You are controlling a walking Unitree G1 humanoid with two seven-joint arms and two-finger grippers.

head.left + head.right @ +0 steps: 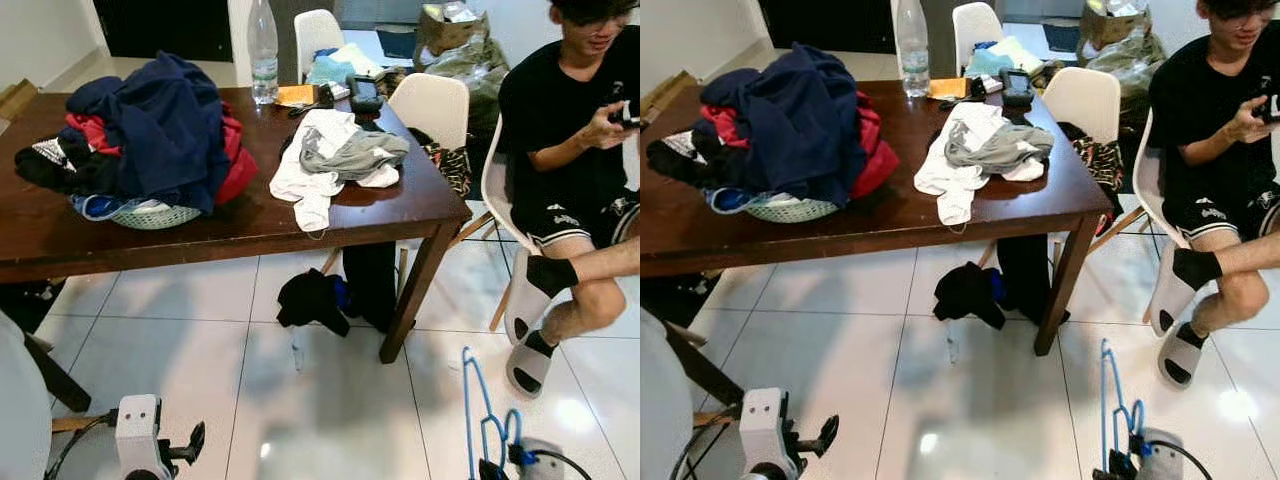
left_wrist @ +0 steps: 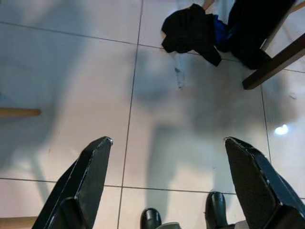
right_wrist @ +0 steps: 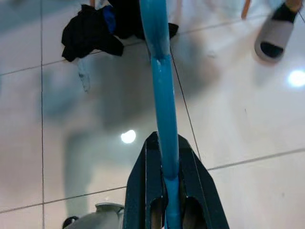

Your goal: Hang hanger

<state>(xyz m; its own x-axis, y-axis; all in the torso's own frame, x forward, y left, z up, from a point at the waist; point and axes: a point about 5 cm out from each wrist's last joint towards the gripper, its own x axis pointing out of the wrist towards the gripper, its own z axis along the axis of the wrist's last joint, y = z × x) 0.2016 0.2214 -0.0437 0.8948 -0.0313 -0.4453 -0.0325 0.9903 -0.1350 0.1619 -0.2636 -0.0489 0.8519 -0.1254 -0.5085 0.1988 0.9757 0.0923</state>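
Observation:
A blue plastic hanger (image 1: 472, 405) sticks up from my right gripper (image 1: 492, 466) at the bottom right, low over the tiled floor. In the right wrist view the two black fingers (image 3: 190, 183) are shut on the hanger's blue bar (image 3: 162, 90). My left gripper (image 1: 190, 445) hangs at the bottom left. In the left wrist view its fingers (image 2: 88, 181) stand wide apart over the tiles, with nothing between them.
A dark wooden table (image 1: 60, 235) ahead carries a basket (image 1: 155, 215) heaped with clothes, a white and grey garment (image 1: 335, 155) and a bottle (image 1: 263, 50). Dark clothes (image 1: 315, 300) lie on the floor under it. A person (image 1: 570, 130) sits at the right on a white chair.

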